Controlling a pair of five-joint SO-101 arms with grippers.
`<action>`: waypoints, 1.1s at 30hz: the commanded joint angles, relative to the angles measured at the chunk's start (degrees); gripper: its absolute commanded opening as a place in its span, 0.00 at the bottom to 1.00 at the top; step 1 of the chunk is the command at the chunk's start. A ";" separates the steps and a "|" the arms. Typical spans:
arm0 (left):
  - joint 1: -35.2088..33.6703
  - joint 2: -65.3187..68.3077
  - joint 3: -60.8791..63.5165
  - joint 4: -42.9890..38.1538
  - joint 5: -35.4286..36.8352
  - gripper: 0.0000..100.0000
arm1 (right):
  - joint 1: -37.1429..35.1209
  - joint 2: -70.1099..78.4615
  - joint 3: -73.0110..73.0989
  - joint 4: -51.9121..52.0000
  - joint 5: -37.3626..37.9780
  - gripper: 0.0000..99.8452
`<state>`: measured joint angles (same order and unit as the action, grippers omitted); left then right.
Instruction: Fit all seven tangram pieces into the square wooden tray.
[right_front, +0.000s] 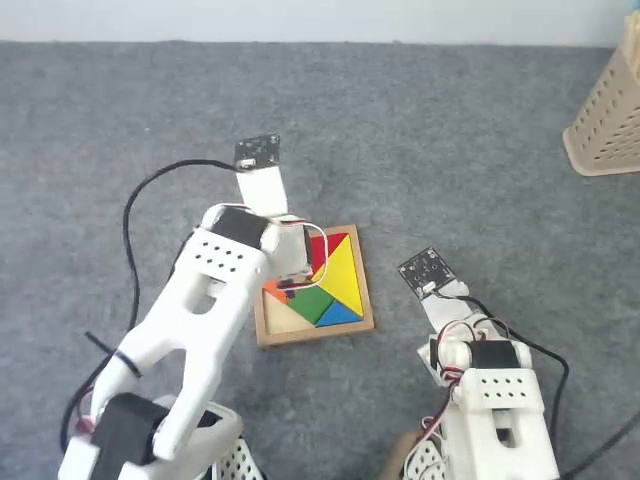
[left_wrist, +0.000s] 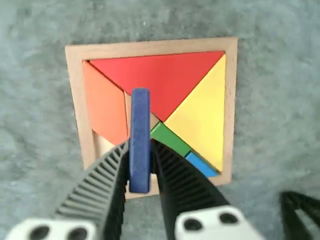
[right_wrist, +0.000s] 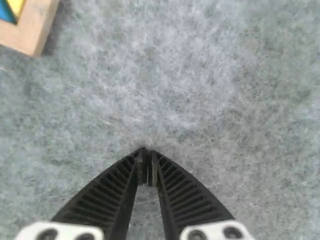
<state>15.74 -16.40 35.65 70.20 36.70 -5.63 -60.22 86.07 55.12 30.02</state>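
One dark blue piece (left_wrist: 140, 120), clamped on edge in the left tool (left_wrist: 139, 146), hangs over the bare gap in the tray (left_wrist: 74, 100); tip it flat, then release. Right tool (right_wrist: 147, 161) is together, empty.

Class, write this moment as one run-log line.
left gripper: shut on dark blue piece, over tray | right gripper: shut, empty

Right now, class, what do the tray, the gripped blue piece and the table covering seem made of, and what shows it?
The tray looks like bare pale wood: tan, unpainted rim. The blue piece is probably painted wood: even colour, smooth matt edge. The table covering seems grey felt or short carpet: fuzzy fibres.
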 joint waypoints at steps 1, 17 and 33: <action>0.35 -2.81 -0.57 -1.14 3.96 0.01 | 0.48 -1.27 -0.26 -1.01 1.23 0.01; 0.79 -3.08 4.53 -6.07 7.56 0.01 | 0.48 -1.27 -0.26 -1.01 0.88 0.01; 4.31 -2.81 3.30 -5.19 37.98 0.01 | 0.48 -1.27 -0.26 -1.01 0.88 0.01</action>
<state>19.52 -16.40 41.27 64.57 69.32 -5.63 -60.22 86.15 55.12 30.20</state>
